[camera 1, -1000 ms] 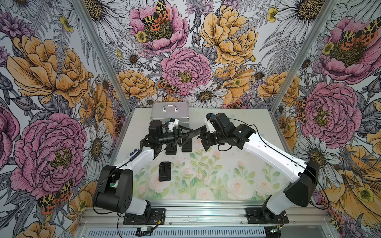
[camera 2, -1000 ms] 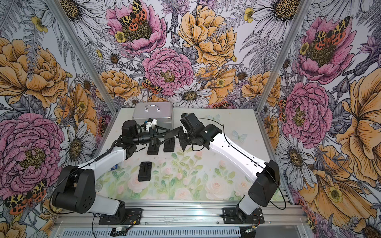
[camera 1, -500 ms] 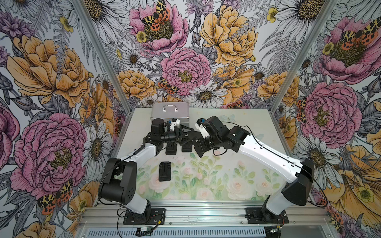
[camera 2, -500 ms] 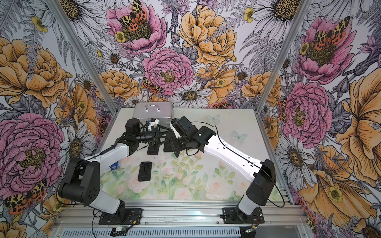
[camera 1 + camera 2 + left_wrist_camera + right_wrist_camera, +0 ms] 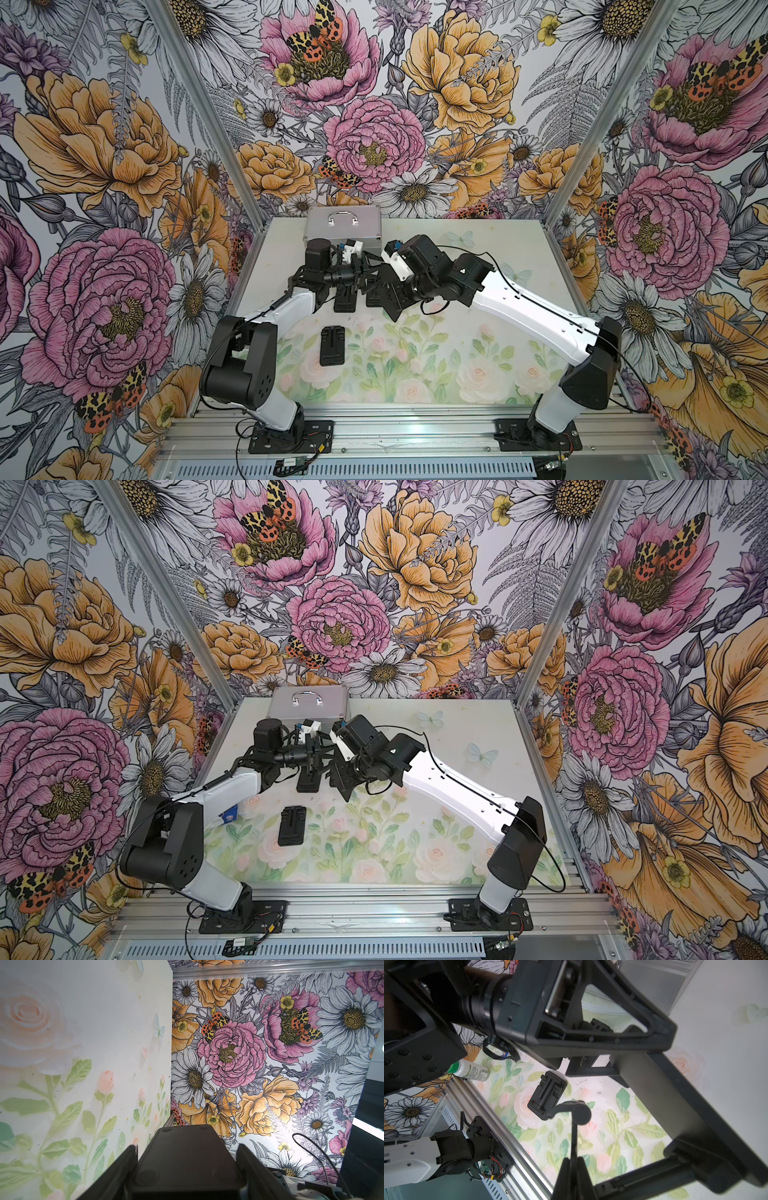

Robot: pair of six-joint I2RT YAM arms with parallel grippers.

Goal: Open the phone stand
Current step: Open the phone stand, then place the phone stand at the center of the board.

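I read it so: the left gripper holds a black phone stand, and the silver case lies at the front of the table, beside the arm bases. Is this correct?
Not quite. The silver case lies at the back of the table, against the wall, as both top views show. The left gripper does hold a black phone stand.

Right gripper (image 5: 572, 1162), gripping the phone stand (image 5: 182, 1169), has swung leftward — nearer the left gripper (image 5: 187, 1152).

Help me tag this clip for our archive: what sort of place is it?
Probably a robotics lab test cell, not a home: a left arm and a right arm bolted to an aluminium rail, closed in by flower-printed wall panels on metal framing, around a small table.
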